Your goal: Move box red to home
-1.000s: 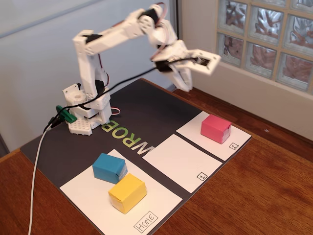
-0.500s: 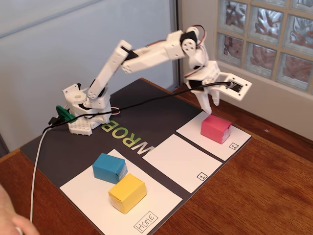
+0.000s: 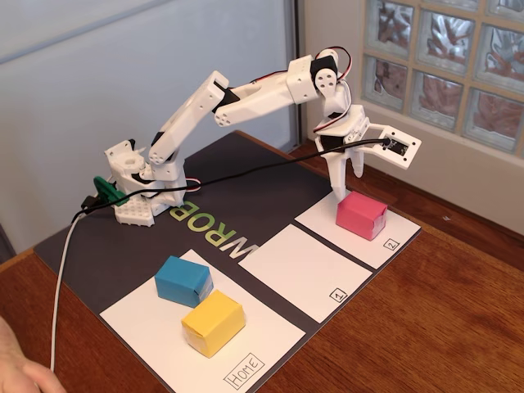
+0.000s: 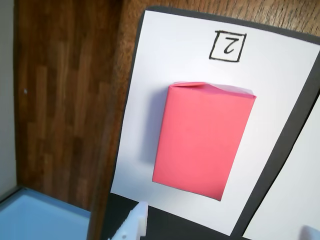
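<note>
The red box [image 3: 361, 215] stands on the white sheet marked "2" [image 3: 393, 237] at the right end of the dark mat. In the wrist view the red box [image 4: 202, 137] fills the middle, with the "2" label [image 4: 227, 46] beyond it. My gripper [image 3: 349, 178] hangs just above the box's far side without touching it, its jaws open. In the wrist view my gripper [image 4: 222, 231] shows only two white fingertips [image 4: 136, 220] at the bottom edge, set wider apart than the box. The white sheet marked "Home" [image 3: 246, 372] lies at the mat's near left.
A blue box [image 3: 183, 280] and a yellow box [image 3: 213, 322] stand on the Home sheet. The sheet marked "1" [image 3: 303, 270] lies between the two others. A white cable [image 3: 61, 270] runs along the left, and a person's hand [image 3: 18, 372] shows at the bottom left corner.
</note>
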